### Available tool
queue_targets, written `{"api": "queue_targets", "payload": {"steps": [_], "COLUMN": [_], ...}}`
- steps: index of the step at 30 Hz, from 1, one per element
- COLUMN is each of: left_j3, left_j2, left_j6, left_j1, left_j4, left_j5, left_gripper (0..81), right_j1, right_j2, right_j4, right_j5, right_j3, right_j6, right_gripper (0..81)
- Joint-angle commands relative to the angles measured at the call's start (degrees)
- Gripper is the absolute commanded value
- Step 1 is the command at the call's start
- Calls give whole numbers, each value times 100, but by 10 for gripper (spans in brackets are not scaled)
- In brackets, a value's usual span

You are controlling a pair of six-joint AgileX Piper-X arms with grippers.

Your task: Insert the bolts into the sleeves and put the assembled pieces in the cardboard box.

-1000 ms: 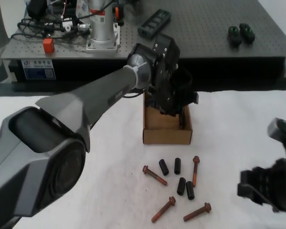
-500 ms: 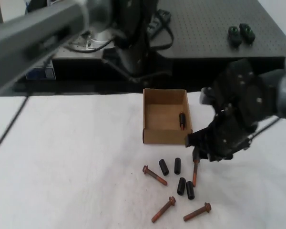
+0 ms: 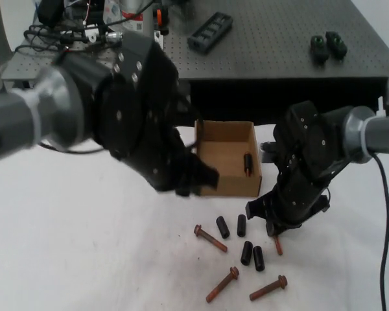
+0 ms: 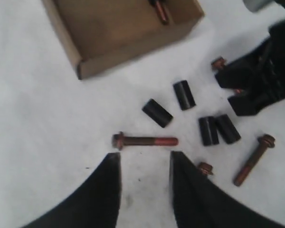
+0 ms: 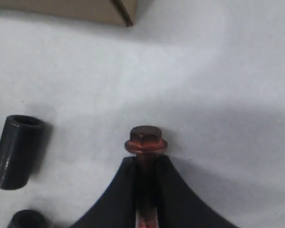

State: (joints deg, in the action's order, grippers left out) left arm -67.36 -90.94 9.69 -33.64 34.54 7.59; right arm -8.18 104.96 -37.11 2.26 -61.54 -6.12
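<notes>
The cardboard box (image 3: pixel 224 188) holds one bolt-in-sleeve piece (image 3: pixel 247 162) by its right wall. In front of it lie several black sleeves (image 3: pixel 241 225) and three loose copper bolts (image 3: pixel 211 238) on the white cloth. My left gripper (image 4: pixel 143 159) is open, well above the cloth, with one bolt (image 4: pixel 145 141) lying crosswise below, ahead of its fingertips; the high view places this gripper (image 3: pixel 189 183) at the box's front left corner. My right gripper (image 5: pixel 146 164) is shut on the shank of another bolt (image 5: pixel 146 139), just right of the sleeves (image 3: pixel 278 245).
A black perforated bench (image 3: pixel 279 39) with cables, a tray and small parts stands behind the box. The white cloth (image 3: pixel 84 246) is bare to the left and at the far right. A sleeve (image 5: pixel 16 152) lies close to the right gripper.
The left arm left the box, swung up and came down at the box's front left. The right arm came in from the right edge, shut on the bolt near the box and shifted it.
</notes>
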Motion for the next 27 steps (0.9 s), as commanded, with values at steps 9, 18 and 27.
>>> {"api": "queue_targets", "payload": {"steps": [9,18,27], "left_j3": [-1073,-2556,-2810], "left_j2": [-1625,-2935,-3292], "left_j6": [-595,-1028,-1031], "left_j1": [-868,-1356,-1370], "left_j4": [185,1286,1603], "left_j5": [811,213,-145], "left_gripper": [356,356,312], "right_j1": [799,1486,1486], "right_j2": [-1807,-3850,-4146], "right_j4": [-362,-773,-1014], "right_j5": [390,390,390], "right_j3": [737,1732,1768], "right_j6": [149,139,139], "right_gripper": [57,57,57]}}
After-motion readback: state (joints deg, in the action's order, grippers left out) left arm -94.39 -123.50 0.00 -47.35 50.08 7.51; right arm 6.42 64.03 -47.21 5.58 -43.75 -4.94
